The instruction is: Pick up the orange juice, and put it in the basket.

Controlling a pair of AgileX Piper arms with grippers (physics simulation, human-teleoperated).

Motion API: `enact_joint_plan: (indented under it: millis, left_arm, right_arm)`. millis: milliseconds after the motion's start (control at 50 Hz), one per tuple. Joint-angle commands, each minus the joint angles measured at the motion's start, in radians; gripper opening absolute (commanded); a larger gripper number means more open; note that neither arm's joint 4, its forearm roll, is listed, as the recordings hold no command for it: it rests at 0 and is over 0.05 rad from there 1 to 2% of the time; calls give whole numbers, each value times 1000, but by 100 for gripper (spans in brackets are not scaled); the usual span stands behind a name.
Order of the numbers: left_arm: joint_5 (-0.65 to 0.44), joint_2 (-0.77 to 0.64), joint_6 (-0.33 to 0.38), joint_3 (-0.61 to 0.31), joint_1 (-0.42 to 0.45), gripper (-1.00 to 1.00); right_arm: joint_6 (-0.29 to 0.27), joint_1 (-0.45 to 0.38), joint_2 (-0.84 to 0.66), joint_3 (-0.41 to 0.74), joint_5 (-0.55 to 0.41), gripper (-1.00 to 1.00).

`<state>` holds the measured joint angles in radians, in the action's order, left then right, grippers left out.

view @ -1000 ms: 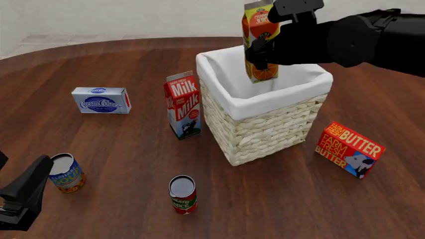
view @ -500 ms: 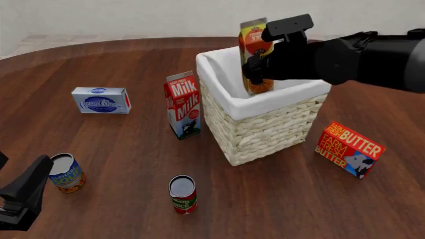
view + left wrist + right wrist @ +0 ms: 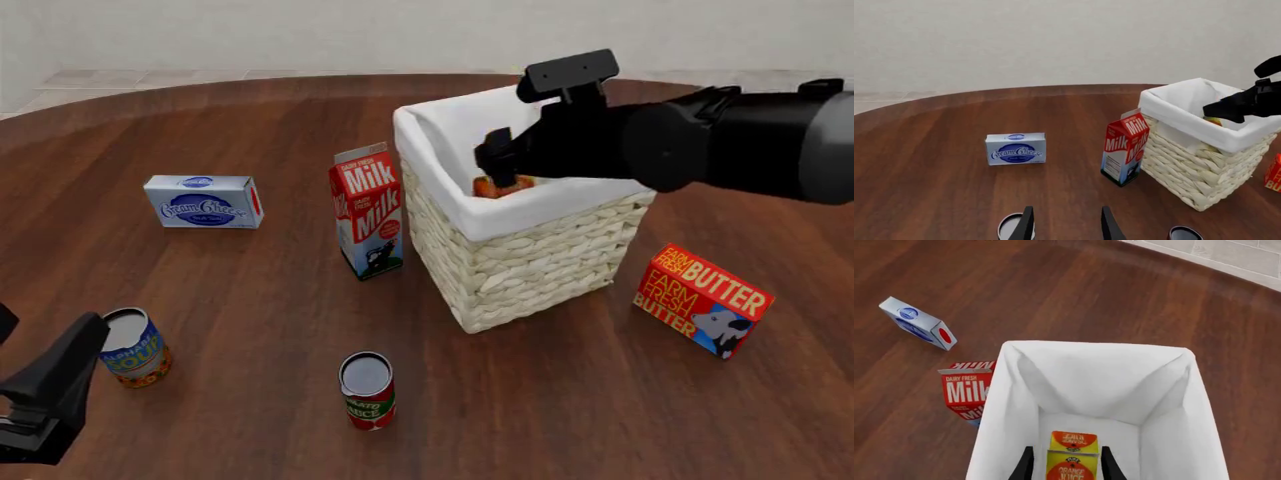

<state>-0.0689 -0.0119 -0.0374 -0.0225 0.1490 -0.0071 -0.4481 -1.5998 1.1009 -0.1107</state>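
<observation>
At upper centre of the front frame, the right gripper (image 3: 497,166) is open above the upright orange juice (image 3: 502,186) low inside the basket (image 3: 534,262), carton straight below its fingers.

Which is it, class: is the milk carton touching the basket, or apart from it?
Apart. The front view shows a strip of wood between the milk carton and the basket.

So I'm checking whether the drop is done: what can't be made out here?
- Whether the orange juice rests on the basket floor: the right wrist view's edge cuts it off; the front view shows only its top.
- Whether the right gripper touches it: fingers mostly out of frame.
- Left gripper: only fingertips show.
</observation>
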Motion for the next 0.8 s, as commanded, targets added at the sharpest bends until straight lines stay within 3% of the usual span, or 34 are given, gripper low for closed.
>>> enact_joint_plan:
  millis: [20, 300, 380, 440, 740, 800]
  left_arm:
    - [-4, 2, -1, -1, 2, 100]
    - [-5, 2, -2, -2, 3, 100]
    - [5, 0, -2, 6, 4, 100]
    - [4, 0, -1, 5, 4, 100]
    - [-8, 2, -1, -8, 4, 100]
    - [-8, 3, 0, -9, 5, 100]
  right_arm:
    - [12, -9, 4, -6, 6, 100]
    - [7, -14, 47, 5, -23, 100]
    - [-41, -11, 68, -3, -35, 100]
    - [-34, -12, 88, -5, -45, 100]
    - [-55, -5, 296, -110, -62, 100]
    - [-38, -18, 341, -131, -68, 100]
